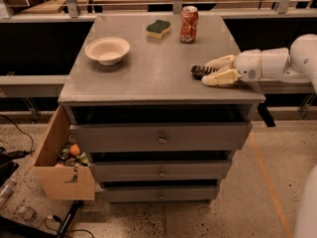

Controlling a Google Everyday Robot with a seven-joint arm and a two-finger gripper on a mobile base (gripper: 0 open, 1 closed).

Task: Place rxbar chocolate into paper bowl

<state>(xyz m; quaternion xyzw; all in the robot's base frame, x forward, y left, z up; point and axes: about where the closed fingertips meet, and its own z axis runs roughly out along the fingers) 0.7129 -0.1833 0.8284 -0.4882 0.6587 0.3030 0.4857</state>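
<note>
Your cream tool (pixel 204 74) sits at the right of the frame, by a dark bar (pixel 197 71) with pale marks. The bowl (pixel 107 50) is off-white, the sponge (pixel 158 29) green over yellow, the can (pixel 188 24) red-orange with pale lettering, the desk (pixel 148 71) plain grey, the floor (pixel 198 217) speckled.
</note>
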